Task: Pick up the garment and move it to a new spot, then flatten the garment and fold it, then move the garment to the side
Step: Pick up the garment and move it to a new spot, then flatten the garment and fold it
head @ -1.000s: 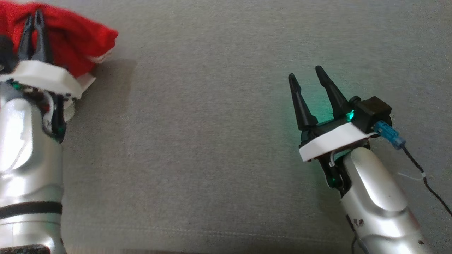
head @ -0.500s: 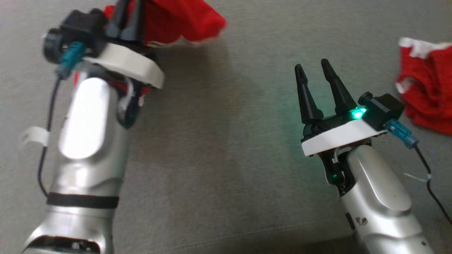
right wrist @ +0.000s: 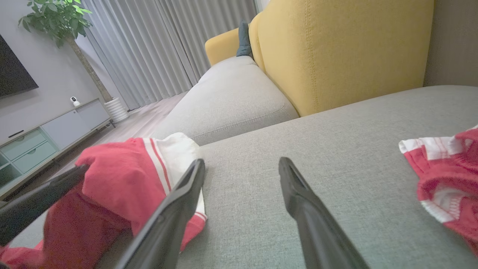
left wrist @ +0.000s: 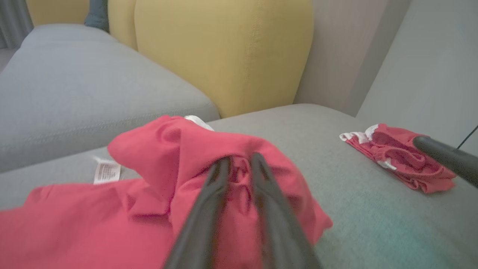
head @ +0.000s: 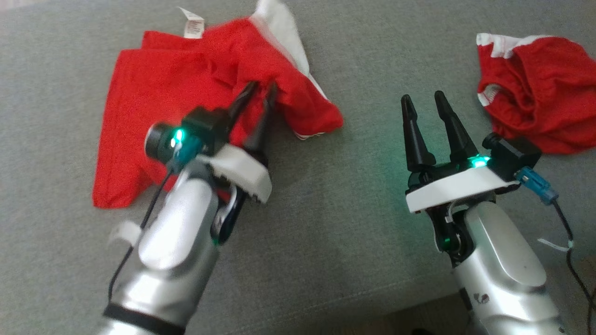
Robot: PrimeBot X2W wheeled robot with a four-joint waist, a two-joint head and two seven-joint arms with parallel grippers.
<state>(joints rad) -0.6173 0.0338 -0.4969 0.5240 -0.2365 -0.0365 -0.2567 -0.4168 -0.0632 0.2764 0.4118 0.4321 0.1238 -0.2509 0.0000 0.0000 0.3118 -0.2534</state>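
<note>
Left gripper (head: 263, 85): jaws narrow, tips sunk in a raised fold of the garment (head: 153, 93). Whether cloth is pinched cannot be told. The garment lies crumpled around and left of those tips.

Right gripper (head: 423, 96): wide, empty. A 2nd red garment (head: 535, 107) lies just beyond it, to its right.

Risk: cloth catching on a tip at withdrawal and dragging the fold.

White tag (head: 193, 23), beyond the left tips: print unreadable.

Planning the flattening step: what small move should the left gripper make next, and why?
Probably open fully and lift clear: the left gripper sits narrowly parted at a raised bunch of the shorts, which lie crumpled on the cushion.
</note>
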